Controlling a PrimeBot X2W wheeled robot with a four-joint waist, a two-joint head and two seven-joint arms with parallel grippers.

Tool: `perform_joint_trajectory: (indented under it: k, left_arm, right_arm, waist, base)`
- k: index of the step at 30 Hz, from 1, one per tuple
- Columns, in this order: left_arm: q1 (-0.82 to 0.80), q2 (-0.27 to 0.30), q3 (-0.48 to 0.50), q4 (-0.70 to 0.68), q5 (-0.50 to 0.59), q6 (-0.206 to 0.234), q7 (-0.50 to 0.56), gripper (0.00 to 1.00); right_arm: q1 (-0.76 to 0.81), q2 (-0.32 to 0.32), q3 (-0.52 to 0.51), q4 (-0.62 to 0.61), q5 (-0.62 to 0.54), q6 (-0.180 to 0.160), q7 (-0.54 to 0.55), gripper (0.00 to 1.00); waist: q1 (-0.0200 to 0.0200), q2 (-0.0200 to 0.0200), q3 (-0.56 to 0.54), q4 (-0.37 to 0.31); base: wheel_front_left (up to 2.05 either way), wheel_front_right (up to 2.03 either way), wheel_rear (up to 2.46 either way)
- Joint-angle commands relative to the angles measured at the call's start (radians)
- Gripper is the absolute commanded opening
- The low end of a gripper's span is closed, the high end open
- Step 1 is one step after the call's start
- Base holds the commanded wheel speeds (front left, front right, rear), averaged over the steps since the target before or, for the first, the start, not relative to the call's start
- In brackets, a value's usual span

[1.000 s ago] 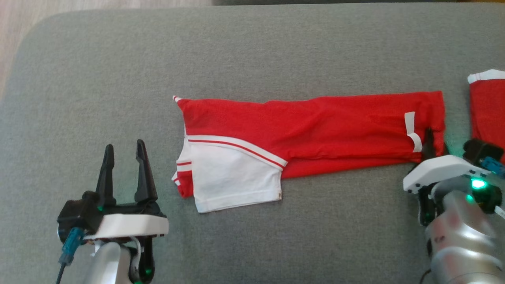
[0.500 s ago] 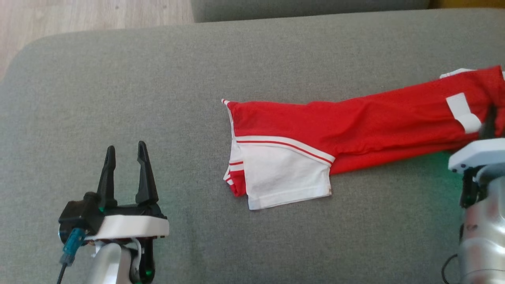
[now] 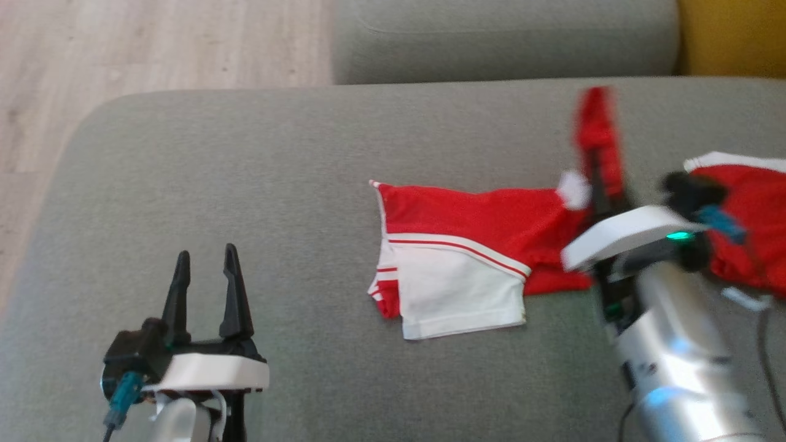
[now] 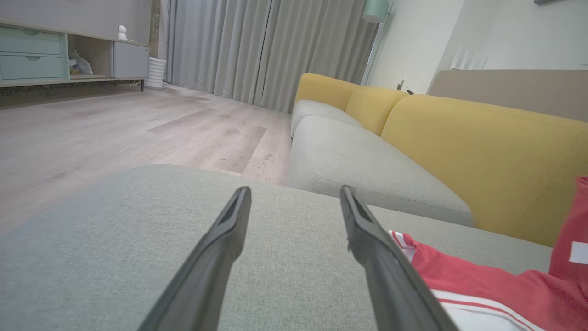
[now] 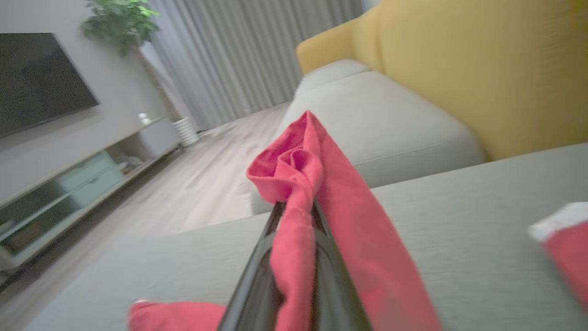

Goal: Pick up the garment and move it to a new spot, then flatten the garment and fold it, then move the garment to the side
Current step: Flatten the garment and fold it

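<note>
Garment (image 3: 457, 212), red and white, is pinched at one red end by the right jaws, which are closed almost fully on a bunched fold that stands up past their tips. From there the cloth drapes down to the grey sofa seat (image 3: 245, 184), where its white-panelled end lies flat. It looks light, soft and limp, likely to sag and drag, so a thick gathered edge seems the safest hold. Left jaws stand wide apart and empty, low over the seat, apart from the cloth. Another red piece (image 3: 752, 202) lies beside the right arm.
</note>
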Motion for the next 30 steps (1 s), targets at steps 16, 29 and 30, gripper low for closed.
perform_joint_trajectory:
  k: [16, 29, 30]
  left_arm:
    - [-0.04, 0.003, -0.045, -0.017, -0.01, 0.001, -0.005, 1.0]
    - [-0.052, 0.003, -0.051, -0.014, -0.026, 0.011, -0.005, 1.0]
    - [-0.051, 0.003, -0.05, -0.012, -0.026, 0.012, -0.005, 1.0]
  right_arm:
    - [-0.022, 0.01, 0.593, 0.029, 0.291, 0.007, -0.053, 0.0]
    - [-0.059, 0.01, 0.647, 0.13, 0.286, 0.007, -0.081, 0.58]
    - [-0.054, 0.01, 0.662, 0.125, 0.286, 0.007, -0.081, 1.0]
  waist:
    - [0.0001, 0.0, 0.015, 0.174]
    - [0.0001, 0.0, 0.051, 0.173]
    - [0.0001, 0.0, 0.049, 0.168]
  base:
    - [0.0, 0.0, 0.0]
    - [0.0, 0.0, 0.0]
    - [0.0, 0.0, 0.0]
